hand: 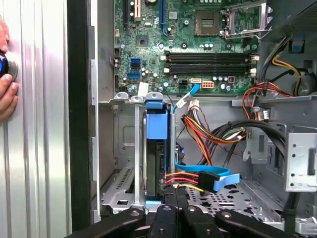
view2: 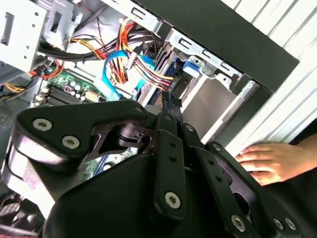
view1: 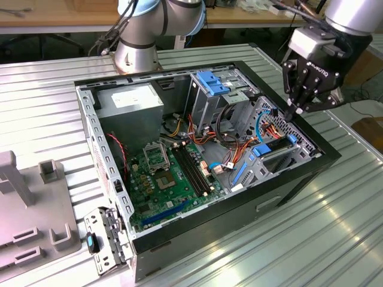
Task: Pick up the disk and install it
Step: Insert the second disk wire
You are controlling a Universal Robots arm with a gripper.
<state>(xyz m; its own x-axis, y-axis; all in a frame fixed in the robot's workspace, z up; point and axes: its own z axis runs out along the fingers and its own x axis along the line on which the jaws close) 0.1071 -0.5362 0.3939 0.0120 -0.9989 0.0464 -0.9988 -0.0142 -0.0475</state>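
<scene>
The disk (view1: 276, 145), a dark drive in a bright blue carrier, stands on edge in the low drive bay at the case's front corner, on the exterior view's right. The first wrist view shows its blue end (hand: 157, 125) between the bay's grey rails; the second wrist view shows the blue end of the disk (view2: 191, 68) beyond my fingertips. My gripper (view1: 291, 113) hangs just above the bay, over the disk's edge, shut with nothing between its fingers. The gripper's (hand: 171, 197) tips point down at the disk. I cannot tell whether the gripper (view2: 168, 103) touches it.
The open computer case (view1: 326, 156) lies on a ribbed metal table. Inside are the motherboard (view1: 167, 173), power supply (view1: 128, 101), a tall grey cage with a blue bracket (view1: 212, 81) and loose cables (view1: 239, 143). A person's hand (view2: 270, 161) rests beside the case. A grey fixture (view1: 30, 203) sits on the exterior view's left.
</scene>
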